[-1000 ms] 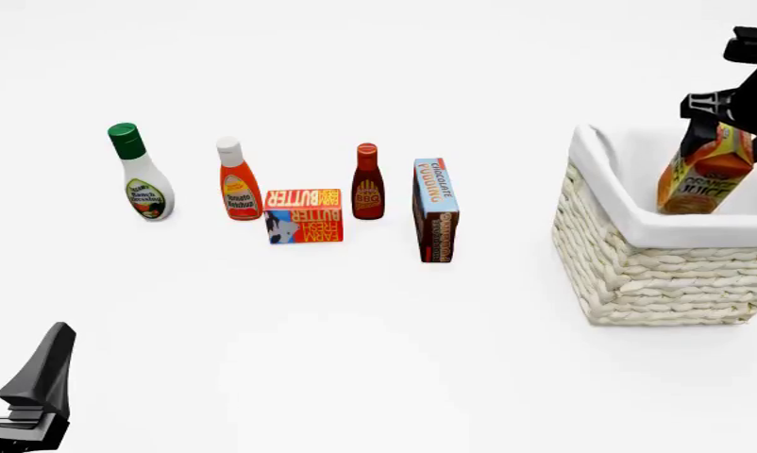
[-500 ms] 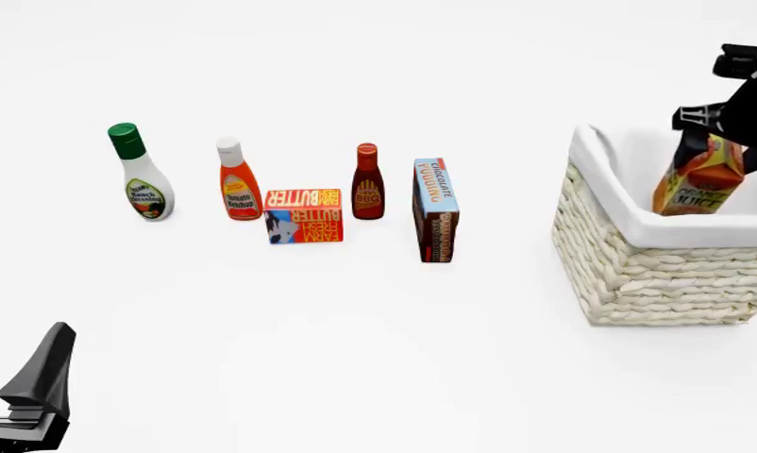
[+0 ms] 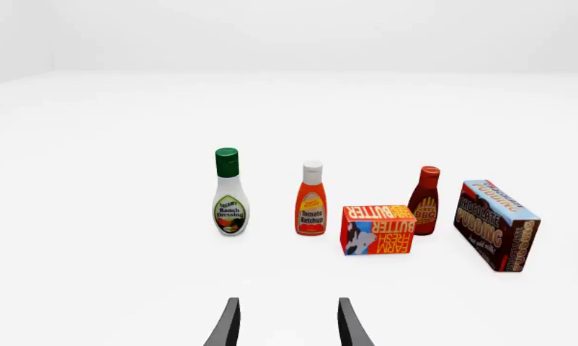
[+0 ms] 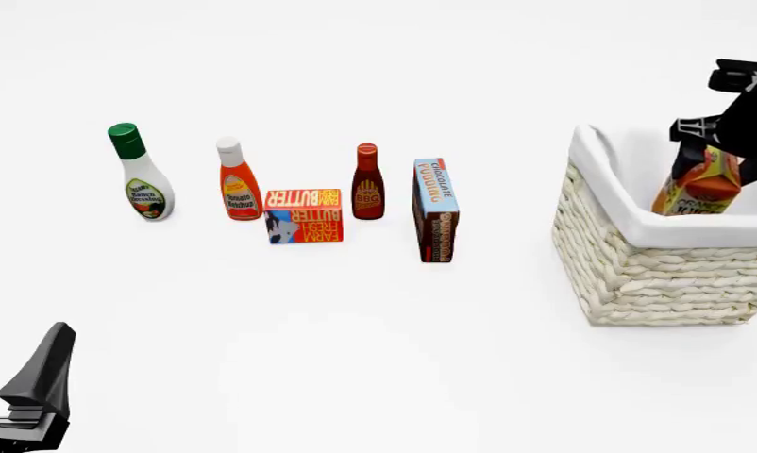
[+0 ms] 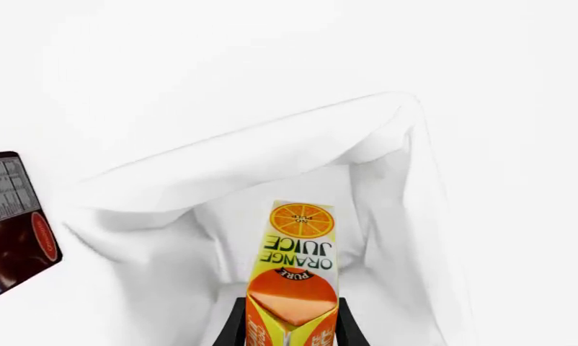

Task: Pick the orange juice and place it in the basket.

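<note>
Front view: right gripper point(image 4: 713, 151) pinches the tall orange-yellow gable-top juice carton point(image 4: 698, 187) at its top, long axis near upright, lower half inside the cream wicker basket point(image 4: 643, 260). Left gripper point(image 3: 287, 324), fingers spread, sits idle far left.

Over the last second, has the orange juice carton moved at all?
Yes. Against the basket, the orange juice has sunk lower behind the front rim, so less of it shows, with the right gripper gripping its top.
</note>
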Controlling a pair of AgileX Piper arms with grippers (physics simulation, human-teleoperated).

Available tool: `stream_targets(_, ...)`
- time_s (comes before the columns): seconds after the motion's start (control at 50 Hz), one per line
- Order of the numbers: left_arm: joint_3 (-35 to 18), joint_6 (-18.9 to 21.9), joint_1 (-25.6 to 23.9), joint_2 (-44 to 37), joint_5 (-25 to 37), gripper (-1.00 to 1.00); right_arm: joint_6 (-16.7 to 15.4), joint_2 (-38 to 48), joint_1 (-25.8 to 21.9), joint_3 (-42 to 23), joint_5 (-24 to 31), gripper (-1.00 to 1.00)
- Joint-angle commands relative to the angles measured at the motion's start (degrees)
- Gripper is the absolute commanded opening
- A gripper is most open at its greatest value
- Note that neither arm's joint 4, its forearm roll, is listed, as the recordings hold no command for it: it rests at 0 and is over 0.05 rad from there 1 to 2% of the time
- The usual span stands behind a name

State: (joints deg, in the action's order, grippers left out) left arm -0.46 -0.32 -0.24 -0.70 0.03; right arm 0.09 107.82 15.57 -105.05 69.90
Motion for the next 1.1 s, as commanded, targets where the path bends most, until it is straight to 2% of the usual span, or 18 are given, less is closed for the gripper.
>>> stream_targets(0.02,0.1,0.0,0.1,0.0,-0.1,1.0,0.8,0.7,-0.3,-0.3,0.0,-1.0)
stream_targets(0.44,0.1,0.0,0.1,0.0,-0.1,1.0,1.0,1.6,-1.0,-1.3,0.0,-1.0)
stream_targets(0.46,0.1,0.0,0.1,0.0,-0.1,1.0,1.5,1.6,-1.5,-1.2,0.0,1.0)
stream_targets(1.1,0.1,0.0,0.1,0.0,-0.1,1.0,0.8,0.7,-1.4,-0.9,0.0,1.0)
